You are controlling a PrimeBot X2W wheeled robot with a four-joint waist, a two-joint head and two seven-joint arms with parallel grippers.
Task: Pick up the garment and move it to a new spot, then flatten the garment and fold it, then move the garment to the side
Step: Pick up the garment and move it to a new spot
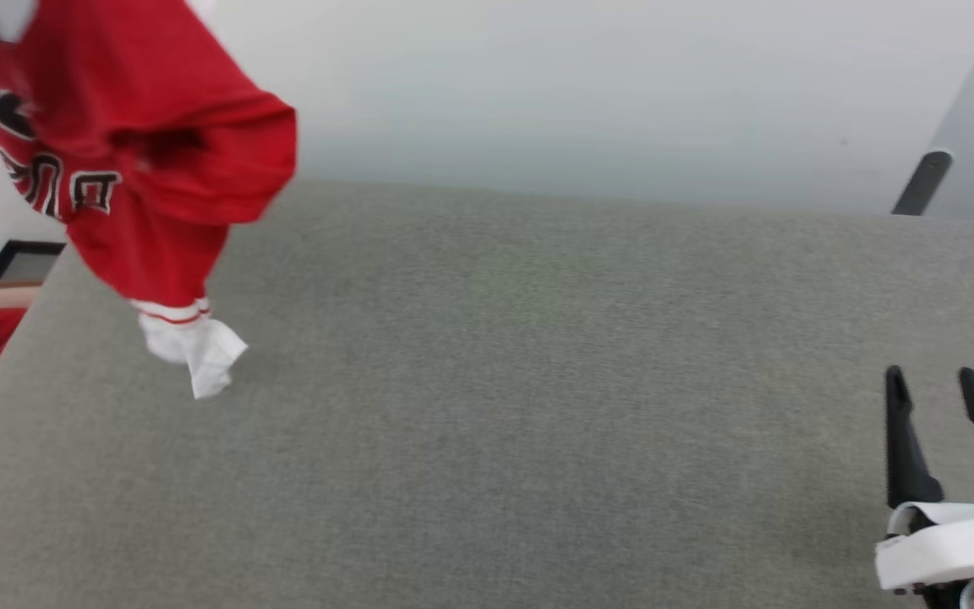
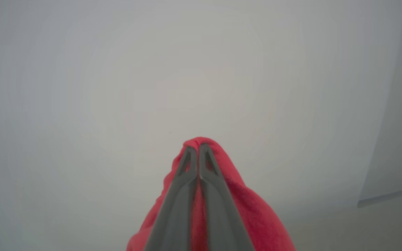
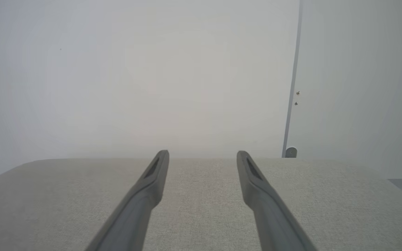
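I'm seeing left gripper (image 2: 198, 147) pinching red garment (image 1: 149, 152), dangling at 10 o'clock over grey table (image 1: 538, 406), white sleeve hanging lowest. Right gripper (image 1: 931, 376) hovering at 4 o'clock, fingers spread, holding nothing.

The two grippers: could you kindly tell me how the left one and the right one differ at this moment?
The left gripper has its jaws shut on a fold of the red garment; the right gripper has its jaws wide apart and empty. The left gripper holds the garment up so that it hangs; the right gripper is over the grey fabric surface. Both are long, dark and two-pronged.
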